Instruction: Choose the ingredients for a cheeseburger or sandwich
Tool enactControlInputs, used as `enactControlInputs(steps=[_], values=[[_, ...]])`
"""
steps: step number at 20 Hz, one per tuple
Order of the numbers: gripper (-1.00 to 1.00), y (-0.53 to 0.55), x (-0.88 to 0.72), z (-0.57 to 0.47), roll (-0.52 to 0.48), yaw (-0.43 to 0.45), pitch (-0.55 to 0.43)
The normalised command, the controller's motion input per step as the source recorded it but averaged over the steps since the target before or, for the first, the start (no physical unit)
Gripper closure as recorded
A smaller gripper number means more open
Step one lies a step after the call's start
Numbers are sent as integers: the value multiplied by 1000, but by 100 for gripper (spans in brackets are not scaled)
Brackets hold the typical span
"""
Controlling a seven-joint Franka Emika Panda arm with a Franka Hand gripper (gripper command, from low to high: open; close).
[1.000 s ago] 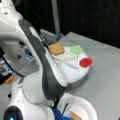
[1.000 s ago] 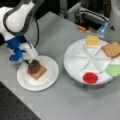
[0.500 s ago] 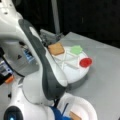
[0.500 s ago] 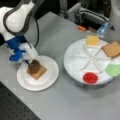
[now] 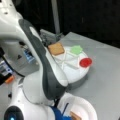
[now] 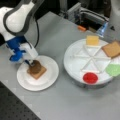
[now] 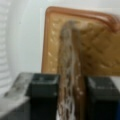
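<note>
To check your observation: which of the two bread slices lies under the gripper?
The bread slice on the small plate, beneath the patty; the other slice sits in the divided tray.

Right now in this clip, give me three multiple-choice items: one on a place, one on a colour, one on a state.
1. Where does the bread slice with the patty lie?
A. on the small white plate
B. in the divided tray
C. on the bare table

2. What colour is the round piece in the divided tray?
A. blue
B. red
C. black

3. What is the hand doing?
A. open above the tray
B. shut on the patty
C. shut on the cheese

Key: 1 A, the bread slice sits on the small white plate. 2 B, the round piece in the divided tray is red. 3 B, the hand clamps the patty edge-on.
</note>
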Motion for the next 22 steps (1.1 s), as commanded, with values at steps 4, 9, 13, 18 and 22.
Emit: enactControlInputs(steps=[4, 9, 13, 18, 22], values=[[-100, -137, 261, -7, 97, 218, 23], [-100, -187, 272, 16, 91, 232, 35], [-100, -216, 270, 44, 85, 248, 52], [-100, -152, 212, 144, 26, 222, 107], [-100, 21, 47, 325, -93, 176, 201]])
